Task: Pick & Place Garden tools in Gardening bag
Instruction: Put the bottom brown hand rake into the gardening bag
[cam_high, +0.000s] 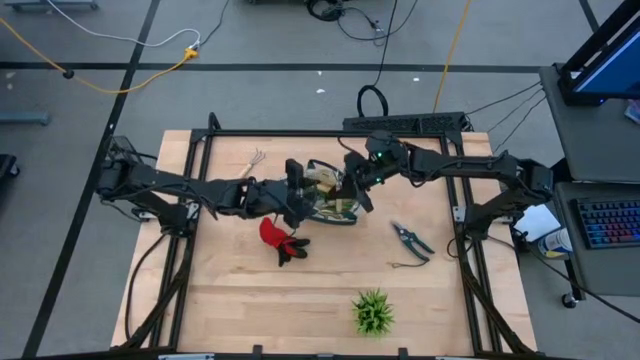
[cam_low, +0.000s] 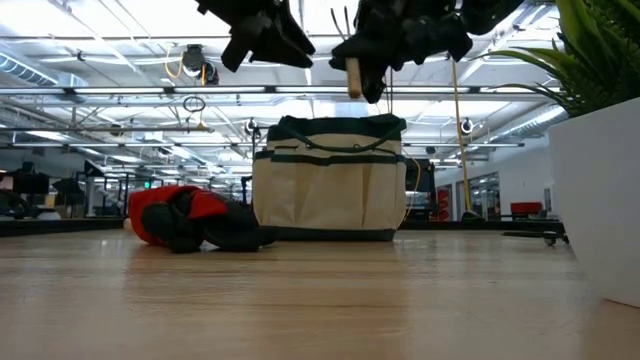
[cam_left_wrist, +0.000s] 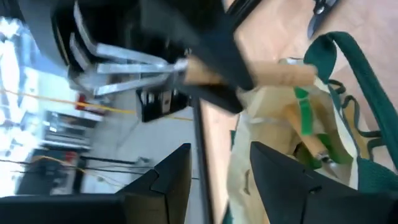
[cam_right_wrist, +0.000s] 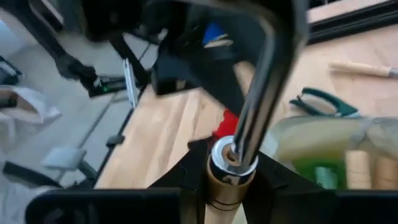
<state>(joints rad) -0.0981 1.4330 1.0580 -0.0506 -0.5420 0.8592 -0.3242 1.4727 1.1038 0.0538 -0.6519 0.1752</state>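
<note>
Rake over the bag
The right gripper (cam_high: 357, 183) pinches a wooden-handled rake (cam_right_wrist: 239, 149) just above the gardening bag (cam_low: 330, 180), which holds tools. The left gripper (cam_high: 293, 195), spread, is beside it.

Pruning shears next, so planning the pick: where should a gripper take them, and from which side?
The pruning shears lie flat on the table right of the gardening bag, apart from everything. Probably best gripped from straight above across the dark handles, where they look thickest. The right gripper, nearest, is shut on a wooden-handled tool.
</note>
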